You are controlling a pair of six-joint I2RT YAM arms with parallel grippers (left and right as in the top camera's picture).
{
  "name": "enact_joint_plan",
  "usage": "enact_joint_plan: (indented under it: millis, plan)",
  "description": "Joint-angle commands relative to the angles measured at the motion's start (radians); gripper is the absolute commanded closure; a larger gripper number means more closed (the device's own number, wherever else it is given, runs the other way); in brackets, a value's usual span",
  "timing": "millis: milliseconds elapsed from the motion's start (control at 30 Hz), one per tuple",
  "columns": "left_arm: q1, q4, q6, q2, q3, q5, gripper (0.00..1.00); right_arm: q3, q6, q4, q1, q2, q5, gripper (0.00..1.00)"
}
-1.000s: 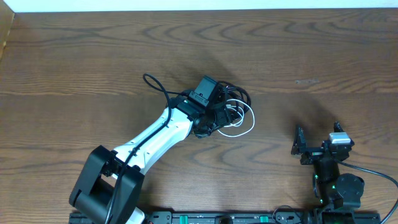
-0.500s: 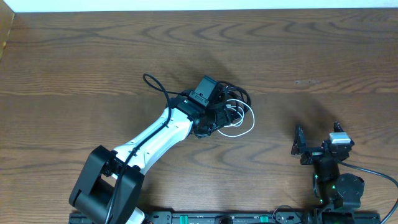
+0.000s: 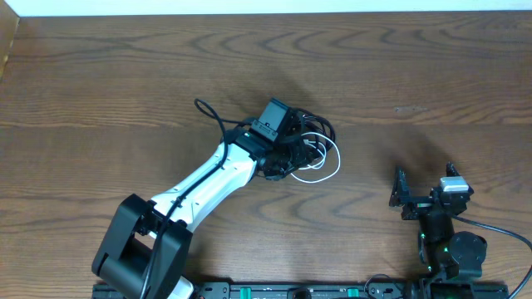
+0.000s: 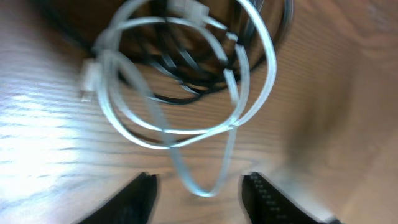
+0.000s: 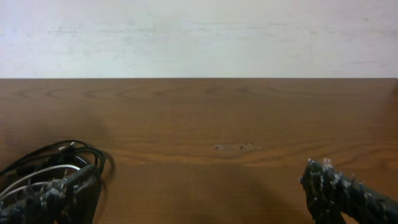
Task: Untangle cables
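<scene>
Overhead: the left gripper (image 3: 291, 156) sits over the tangled cables (image 3: 322, 139) at the middle of the table (image 3: 125, 75). The right gripper (image 3: 425, 186), near right, stands wide open and empty.

Left wrist: the left gripper's fingers (image 4: 140, 198) are apart, with a white cable (image 4: 269, 68) loop hanging between them and black cables (image 4: 186, 98) beyond.

Right wrist: the tangle lies at the left edge.

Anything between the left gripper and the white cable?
Nothing visible. In the left wrist view the left gripper stands open, and the lowest loop of the white cable sticks up off the table toward its fingertips. The black cables are tangled with the white loops farther out, not in the gap.
</scene>
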Motion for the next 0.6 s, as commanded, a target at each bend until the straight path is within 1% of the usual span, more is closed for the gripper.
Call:
enact_joint_plan:
  millis: [0, 167, 233, 300, 467, 567]
  plan:
    - [0.031, 0.021, -0.023, -0.017, 0.003, 0.131, 0.56, -0.002, 0.002, -0.005, 0.005, 0.0, 0.008, 0.01]
    - [0.039, 0.021, -0.025, -0.017, 0.003, 0.132, 0.56, -0.002, 0.002, -0.005, 0.005, 0.0, 0.008, 0.01]
    - [0.039, 0.021, -0.025, -0.017, 0.003, 0.132, 0.59, -0.002, 0.002, -0.005, 0.005, 0.0, 0.008, 0.01]
    - [0.039, 0.021, -0.025, -0.017, 0.003, 0.132, 0.8, -0.002, 0.002, -0.005, 0.005, 0.0, 0.008, 0.01]
    - [0.039, 0.02, -0.024, -0.017, 0.003, 0.13, 0.81, -0.002, 0.002, -0.005, 0.005, 0.0, 0.008, 0.01]
    - [0.039, 0.019, -0.016, -0.017, 0.003, 0.107, 0.75, -0.002, 0.002, -0.005, 0.005, 0.0, 0.008, 0.01]
